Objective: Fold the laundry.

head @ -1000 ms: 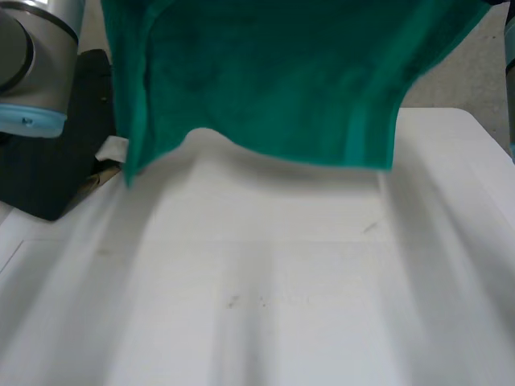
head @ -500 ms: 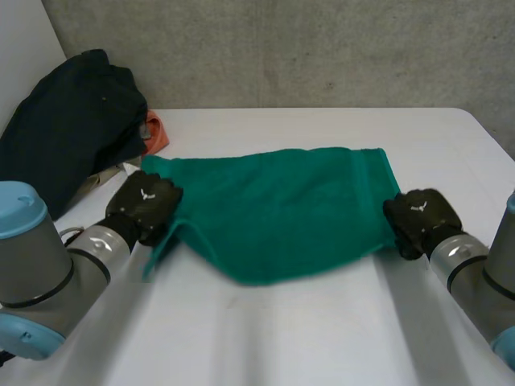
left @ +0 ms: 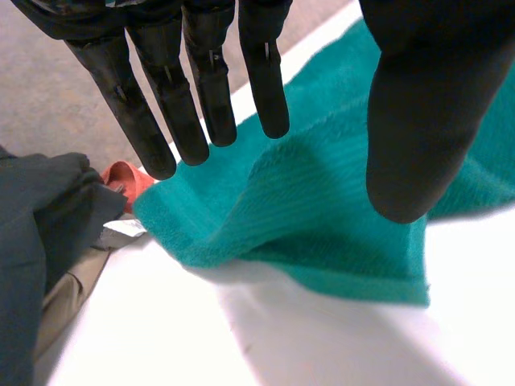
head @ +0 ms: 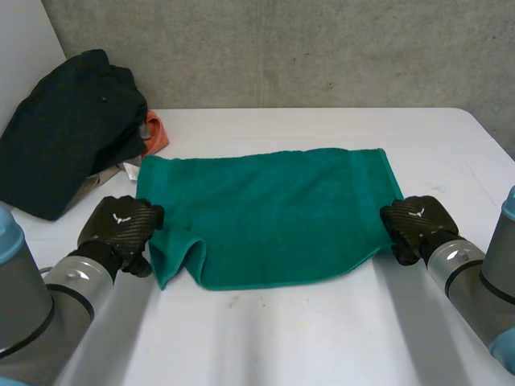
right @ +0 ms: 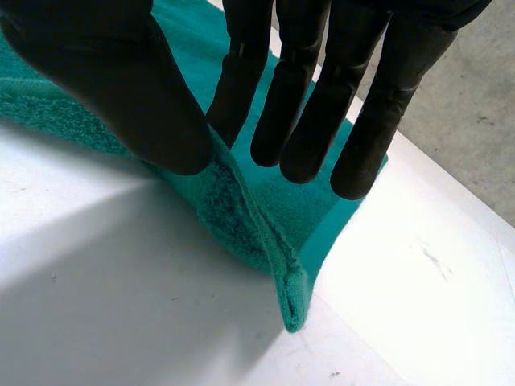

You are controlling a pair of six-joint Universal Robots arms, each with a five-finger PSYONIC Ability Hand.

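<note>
The green towel is spread at the centre of the table, and at its right edge two layers can be seen, so one fold is judged done. Its lower-left corner is rumpled. The left hand is held open beside that corner, fingers straight, nothing gripped. The right edge is pinched between thumb and fingers of the right hand. Smoothing, further folds and the dark pile at upper left appear to be left.
</note>
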